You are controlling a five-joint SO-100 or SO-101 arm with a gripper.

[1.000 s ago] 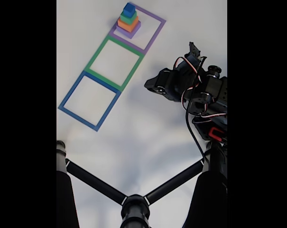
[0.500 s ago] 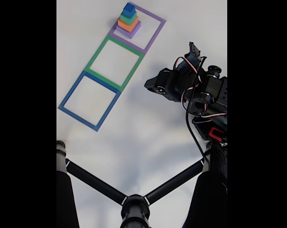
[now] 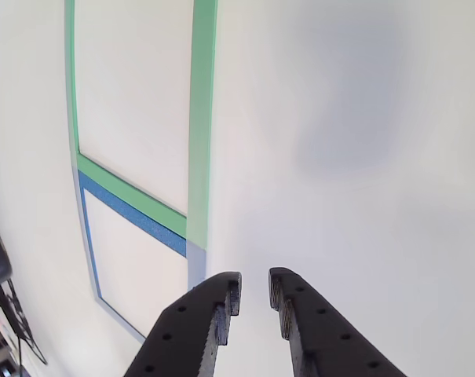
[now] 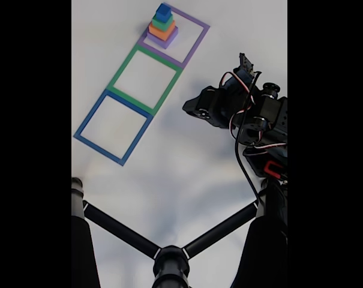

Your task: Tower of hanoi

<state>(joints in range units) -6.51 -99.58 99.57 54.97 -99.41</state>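
Nothing is shifting between the earlier fixed-view pictures and this one: the arm [image 4: 241, 111] is sitting folded at the right of the worktop [image 4: 193, 174] exactly as it was, and the tower of hanoi [image 4: 162, 27] is standing where it stood.

That tower is resting complete in the upper-left part of the purple frame [image 4: 196, 39], at the far end of the row: the purple block [image 4: 165, 39] at the bottom, the orange block [image 4: 161, 31] on it, the green block [image 4: 162, 23] next, and the blue cube [image 4: 163, 12] on top. The green frame [image 4: 130, 60] in the middle and the blue frame [image 4: 88, 120] nearest the camera are both lying bare inside.

Judging from this, the task is not yet under way. No block is sitting off the stack, so every transfer is still waiting to be done, beginning most likely with the blue cube.

In the other view the jaws [image 3: 254, 292] are entering from the bottom edge, parted by only a narrow gap and gripping nothing. They are hanging over bare white surface just right of the point where the green strip [image 3: 202, 118] is meeting the blue strip [image 3: 131, 216], well apart from the tower. The arm is therefore needing to reach toward the far frame and to widen the jaws before any pick-up can start.
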